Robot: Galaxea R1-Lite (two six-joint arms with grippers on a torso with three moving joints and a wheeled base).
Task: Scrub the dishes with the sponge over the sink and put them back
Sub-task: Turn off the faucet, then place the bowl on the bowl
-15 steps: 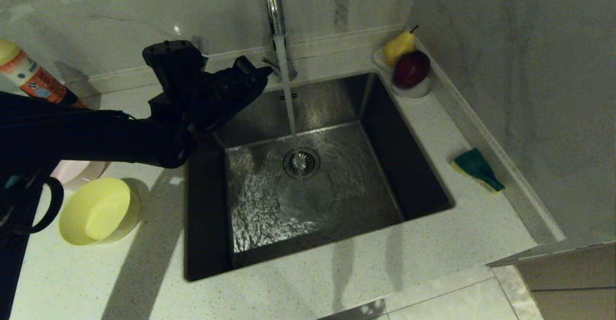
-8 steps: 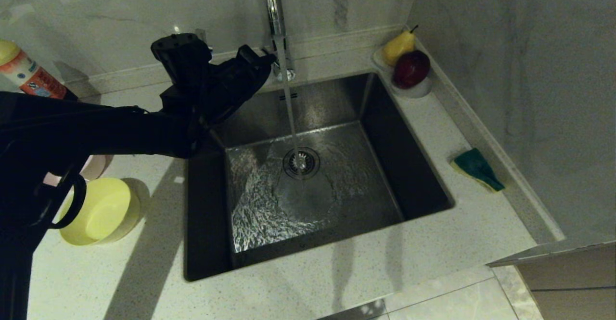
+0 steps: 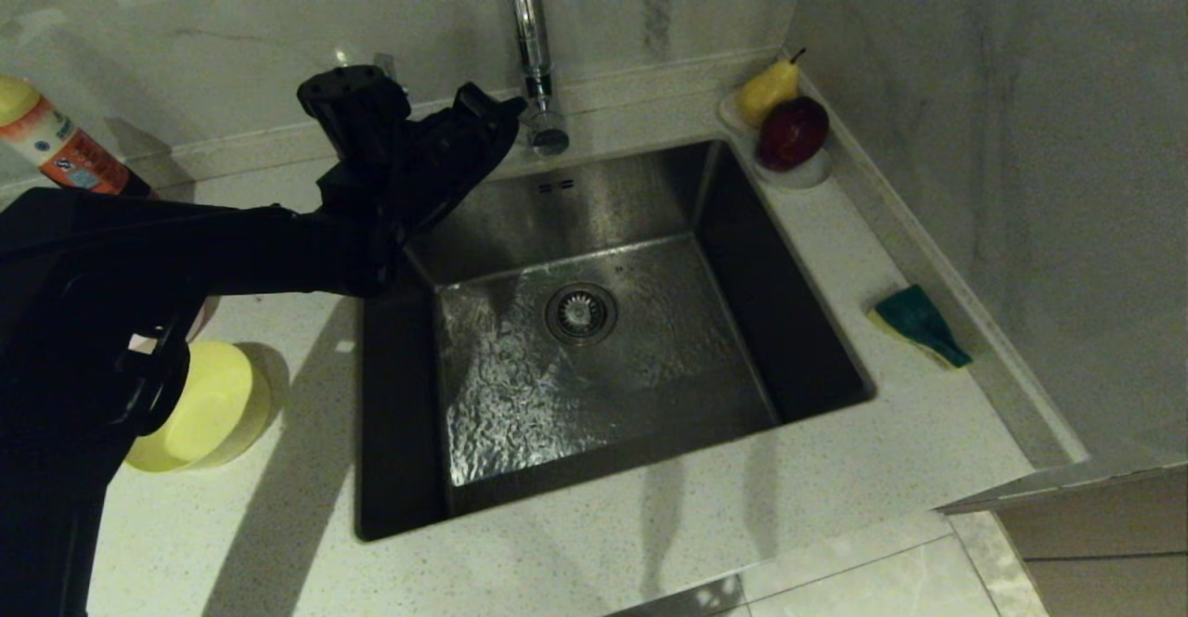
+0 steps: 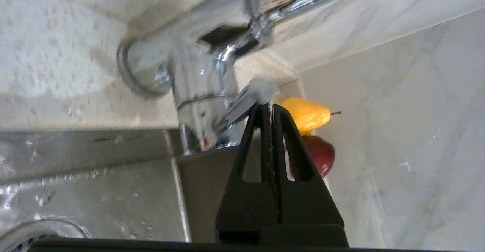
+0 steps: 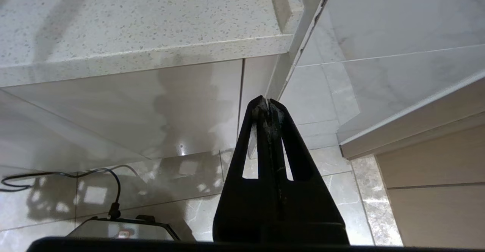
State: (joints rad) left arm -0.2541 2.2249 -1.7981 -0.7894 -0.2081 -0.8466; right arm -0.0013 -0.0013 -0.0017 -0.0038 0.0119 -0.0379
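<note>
Our left fingers (image 4: 270,110) are pressed together with nothing between them, their tips right at the tap lever (image 4: 246,100) behind the sink (image 3: 594,366). The sink lies just below and beside them, wet, with no stream falling from the spout. The yellow bowl (image 3: 209,404) sits on the worktop (image 3: 835,469) well back from the fingers, partly behind our arm. The sponge (image 3: 919,325) lies across the sink, far from them. Our right fingers (image 5: 269,110), also closed and empty, hang below the worktop edge.

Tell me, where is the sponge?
In the head view the sponge lies on the counter right of the sink, near the wall.
</note>
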